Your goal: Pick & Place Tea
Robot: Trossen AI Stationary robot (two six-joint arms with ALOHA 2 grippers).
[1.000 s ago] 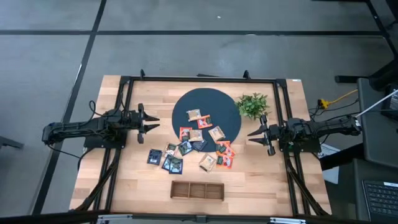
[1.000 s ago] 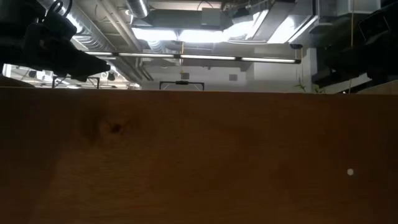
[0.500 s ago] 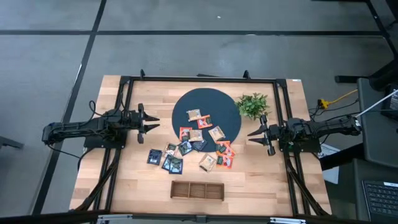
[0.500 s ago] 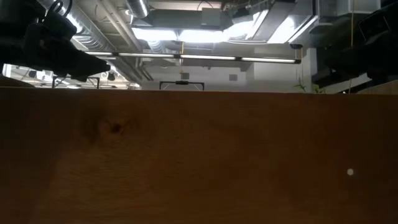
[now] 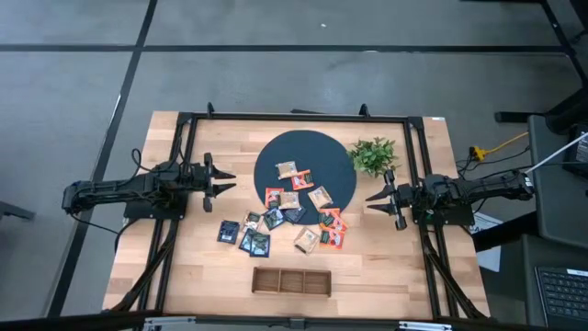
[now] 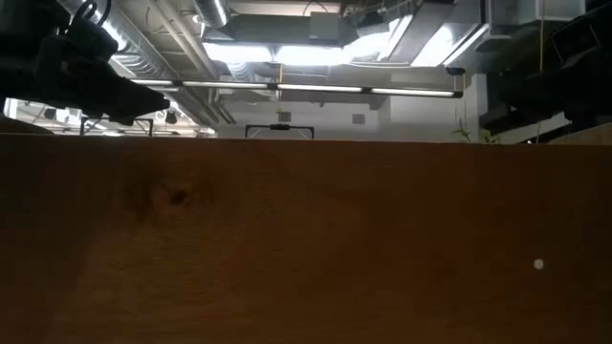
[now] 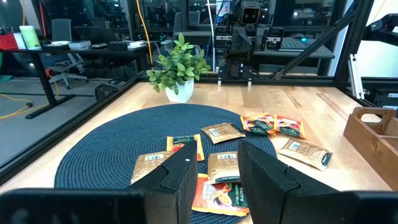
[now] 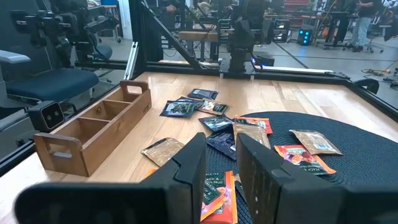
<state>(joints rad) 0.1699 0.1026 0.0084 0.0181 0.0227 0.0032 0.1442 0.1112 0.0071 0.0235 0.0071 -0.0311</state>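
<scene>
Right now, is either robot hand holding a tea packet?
No. The left gripper and right gripper hang open and empty at the table's sides. The tea sachets lie untouched on and around the dark mat.

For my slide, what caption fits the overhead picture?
Two idle arms flank tea sachets scattered over a round dark mat, with an empty wooden tray nearby.

Small flat square tea sachets [image 5: 287,210], lying loose and flat, scattered between the dark round mat [image 5: 335,156] and the bare wooden counter [image 5: 404,267]. Beige and orange-red ones on the mat's near half, some overlapping. Dark navy ones [image 5: 250,234] clustered just off the mat's edge on the counter. Orange-red pair [image 5: 333,228] and one beige sachet [image 5: 307,240] beside them, off the mat. None in the wooden tray [image 5: 292,281].
</scene>
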